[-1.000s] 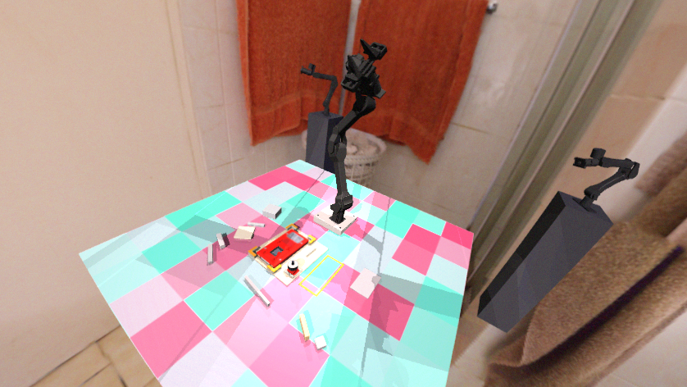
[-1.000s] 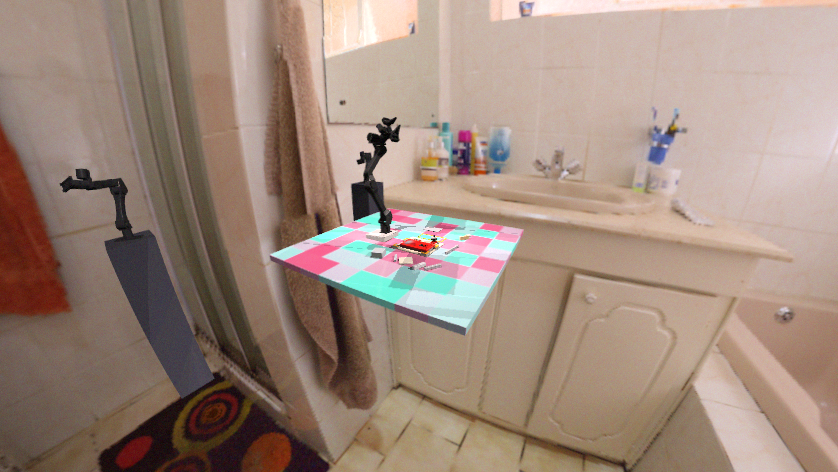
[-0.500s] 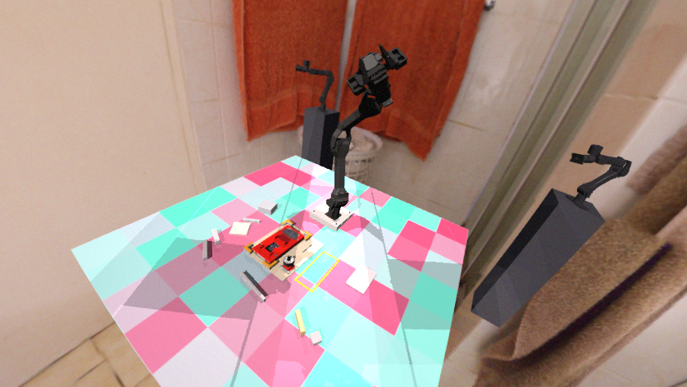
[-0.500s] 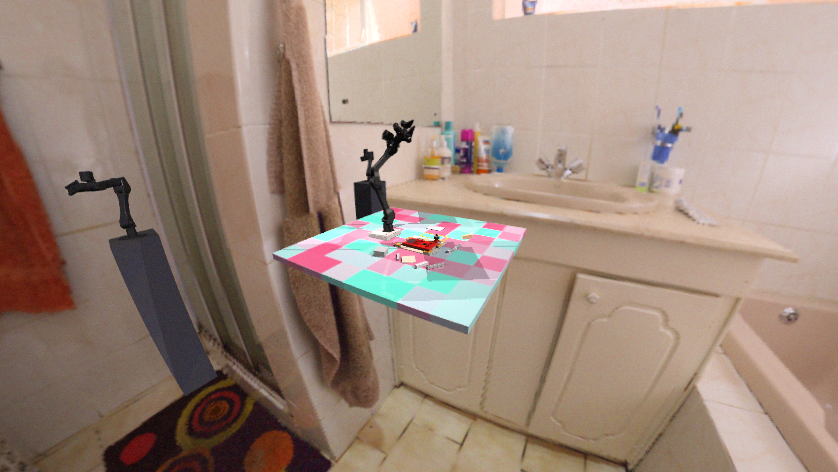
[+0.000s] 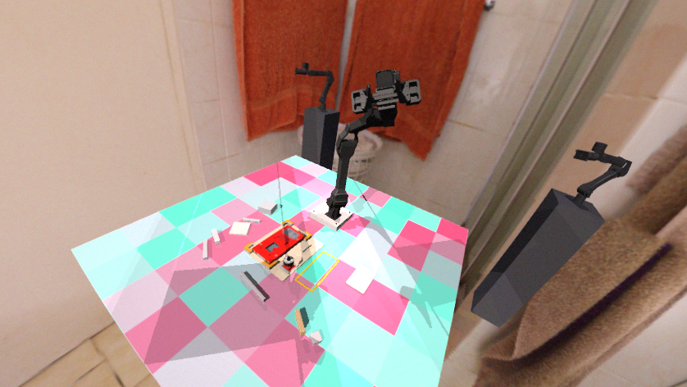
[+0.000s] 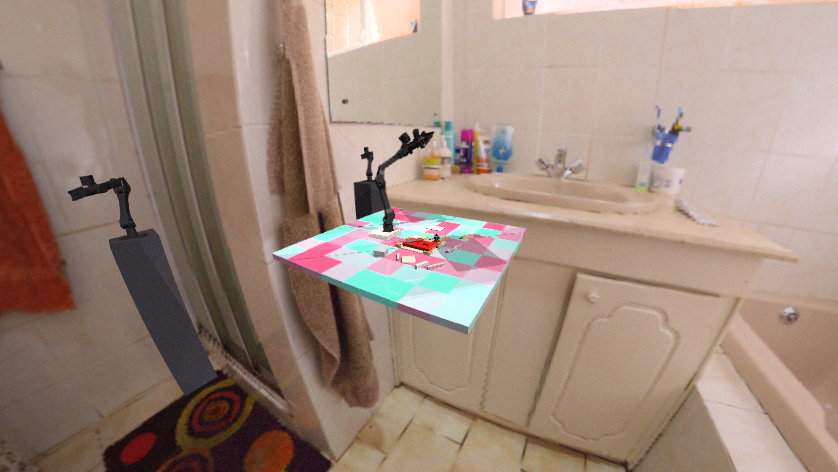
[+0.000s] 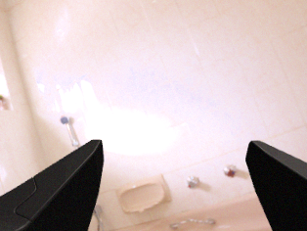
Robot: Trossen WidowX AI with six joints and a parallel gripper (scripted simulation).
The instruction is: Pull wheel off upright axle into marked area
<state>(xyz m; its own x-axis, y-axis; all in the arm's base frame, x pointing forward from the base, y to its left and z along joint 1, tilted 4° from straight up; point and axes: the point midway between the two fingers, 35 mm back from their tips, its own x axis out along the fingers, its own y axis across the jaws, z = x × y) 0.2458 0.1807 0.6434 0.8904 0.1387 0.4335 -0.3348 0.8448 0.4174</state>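
Observation:
The wheel [image 5: 288,260] [image 6: 436,237] looks like a small dark round part on a small red base, beside the red block; it is too small to tell how it sits on the axle. The marked area is a yellow outline [image 5: 325,275] on the table, to the right of the wheel in the top view, with nothing seen inside it. My gripper [image 5: 385,97] [image 6: 431,136] [image 7: 176,150] is open and empty, high above the table and far from the wheel. The wrist view shows only the wall and bath fittings between the fingers.
A red block [image 5: 279,252] [image 6: 419,244] lies in a yellow-cornered holder beside the wheel. A grey bar [image 5: 254,286], a wooden strip [image 5: 300,321], a white plate [image 5: 360,279] and a grey block [image 5: 267,207] [image 6: 381,252] lie around. Other arms stand on pillars beyond the table.

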